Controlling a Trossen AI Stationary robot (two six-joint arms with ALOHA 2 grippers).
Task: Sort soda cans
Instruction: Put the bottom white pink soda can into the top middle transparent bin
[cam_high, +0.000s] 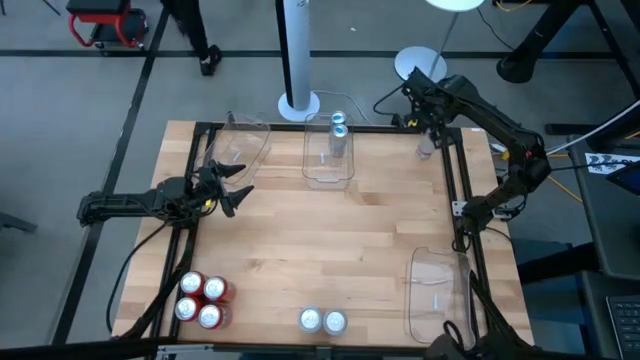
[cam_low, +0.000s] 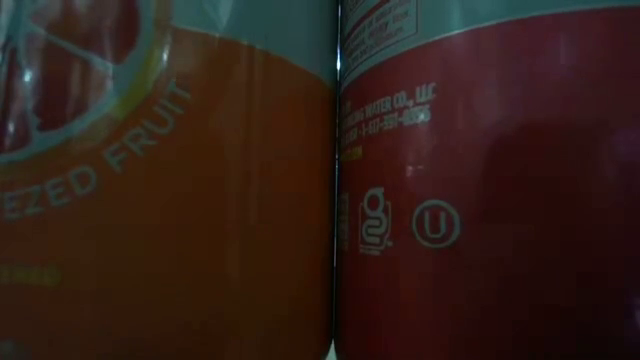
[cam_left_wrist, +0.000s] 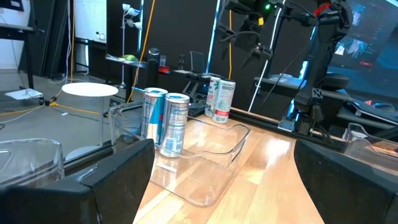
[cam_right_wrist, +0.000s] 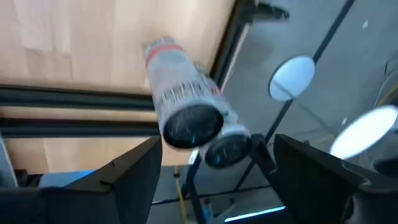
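Two white soda cans stand side by side at the table's far right corner. My right gripper hangs open above them, pointing steeply down and touching nothing. Two teal-and-silver cans stand upright in a clear bin at the far middle. Several red cans stand in a cluster at the near left. Two silver-topped cans stand at the near middle. My left gripper waits open and level at the table's left side.
An empty clear bin sits at the far left and another at the near right. A black frame runs along the table's edges. Two cans close to the camera fill the low view. The middle of the wooden table is bare.
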